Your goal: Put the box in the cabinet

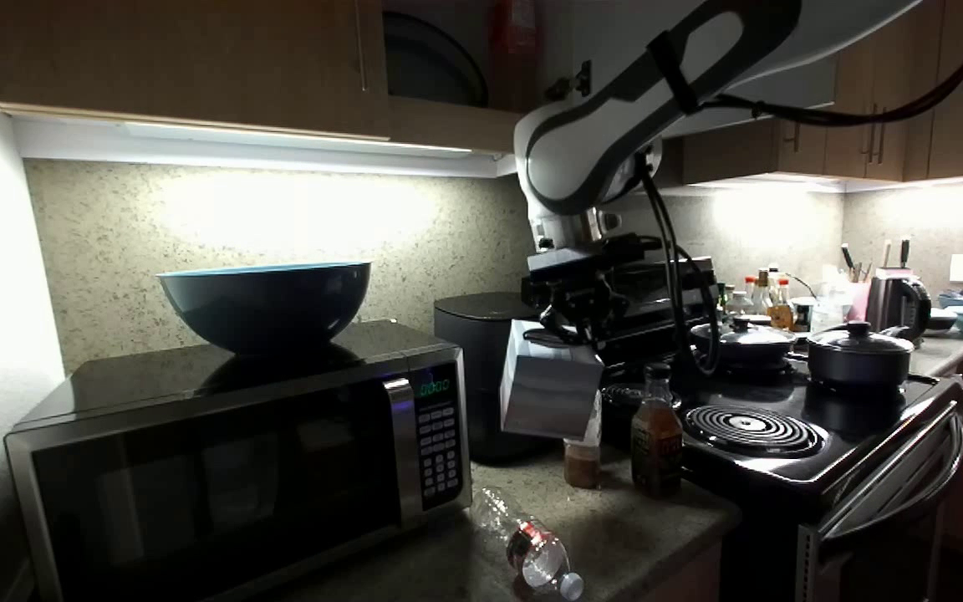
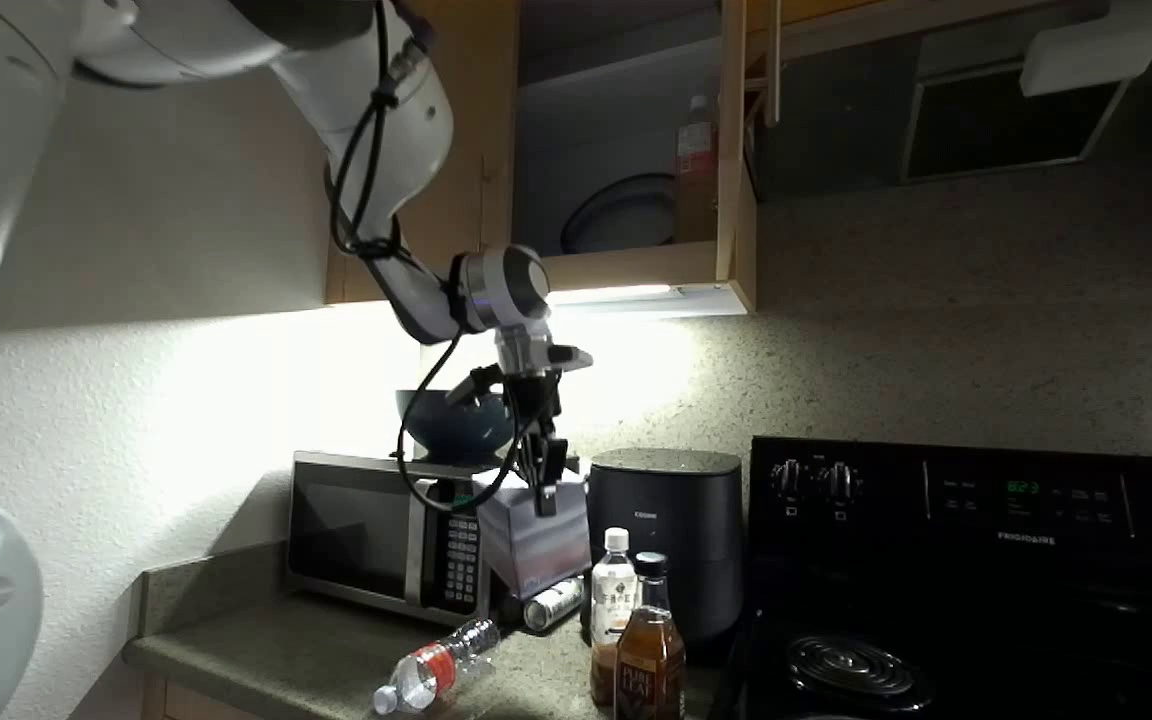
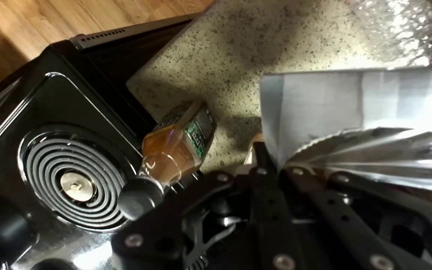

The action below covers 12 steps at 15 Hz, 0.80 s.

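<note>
The box (image 1: 552, 386) is a pale grey-white carton held tilted in the air above the counter; it also shows in an exterior view (image 2: 541, 540) and in the wrist view (image 3: 321, 97). Its top has an opening with clear film. My gripper (image 2: 548, 490) is shut on the box's wall, one finger outside and the other inside the opening; its fingers (image 3: 272, 161) meet close together in the wrist view. The brown wooden cabinet (image 2: 636, 264) is above, with its right section open; it also shows in an exterior view (image 1: 456, 125). A plate and a red-labelled bottle stand inside.
The microwave (image 1: 222, 468) with a dark bowl (image 1: 268, 305) on top stands beside the black appliance (image 2: 666, 540). An empty bottle (image 2: 436, 665) lies on the counter. A tea bottle (image 2: 650, 650) and a white-capped bottle (image 2: 614, 600) stand below the box. The stove (image 1: 782, 443) adjoins the counter.
</note>
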Motion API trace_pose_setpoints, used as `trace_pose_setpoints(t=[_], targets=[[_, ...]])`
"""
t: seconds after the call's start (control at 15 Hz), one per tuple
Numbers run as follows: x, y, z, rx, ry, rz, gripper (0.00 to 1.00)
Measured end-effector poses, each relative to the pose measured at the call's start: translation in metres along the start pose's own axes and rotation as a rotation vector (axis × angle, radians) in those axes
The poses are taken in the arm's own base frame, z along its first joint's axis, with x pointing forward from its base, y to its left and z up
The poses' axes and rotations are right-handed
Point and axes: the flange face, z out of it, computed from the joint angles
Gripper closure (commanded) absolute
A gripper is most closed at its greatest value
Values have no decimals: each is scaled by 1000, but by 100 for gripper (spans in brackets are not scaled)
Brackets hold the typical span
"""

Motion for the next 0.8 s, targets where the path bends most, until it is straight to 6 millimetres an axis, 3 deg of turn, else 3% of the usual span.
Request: trace_pose_setpoints(t=[0.27, 0.8], targets=[[-9, 22, -60, 71, 73, 16, 98], [-21, 45, -153, 159, 251, 123, 98]])
